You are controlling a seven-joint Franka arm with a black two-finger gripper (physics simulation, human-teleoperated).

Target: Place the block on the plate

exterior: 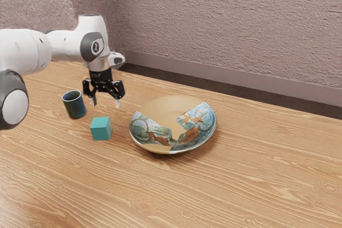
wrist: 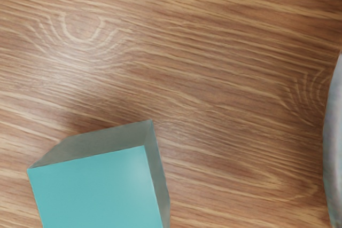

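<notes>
Block (exterior: 100,129) of plain teal sits on the worktop (exterior: 251,185), between the cup and the plate, with nothing gripping it. From the exterior view's left, the white arm (exterior: 64,45) reaches in past the dark blue cup (exterior: 76,107), which stands upright near the block; next comes the gripper (exterior: 106,103), in the air, its fingers spread wide and empty, and beyond it the patterned plate (exterior: 173,111), with no block on it. The likeliest trouble is a descent not centred on the block: one finger could land on its top or shove it off along the wood. The cup is near enough to be knocked if the hand strays that way. Later, a carry made too low might catch the plate's raised rim, and a release over its sloping side could let the block slide or tip. The exterior view gives the finger spread and the hand's height; the wrist view looks down on the block's top face and sets out the bare wood separating it from the plate's edge.
</notes>
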